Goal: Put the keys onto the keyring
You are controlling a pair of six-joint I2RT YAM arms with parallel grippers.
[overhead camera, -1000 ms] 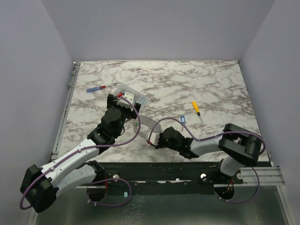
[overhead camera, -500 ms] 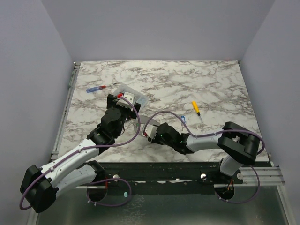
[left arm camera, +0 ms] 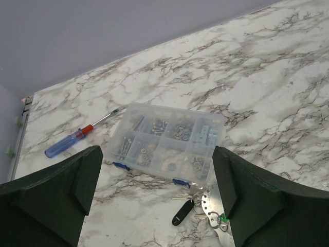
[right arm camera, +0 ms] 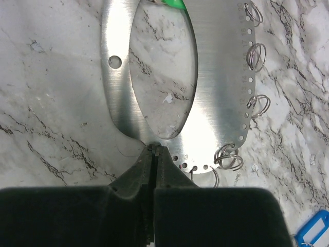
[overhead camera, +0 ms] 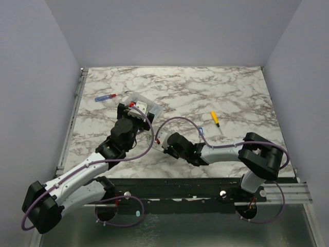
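Silver keyring fills the right wrist view, right fingers clenched at its rim; left fingers splayed.

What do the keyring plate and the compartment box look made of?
Keyring plate: flat sheet metal, brushed satin finish, probably steel or aluminium; straight grain lines and soft glare. Compartment box: clear glossy plastic; its dividers show through the lid.
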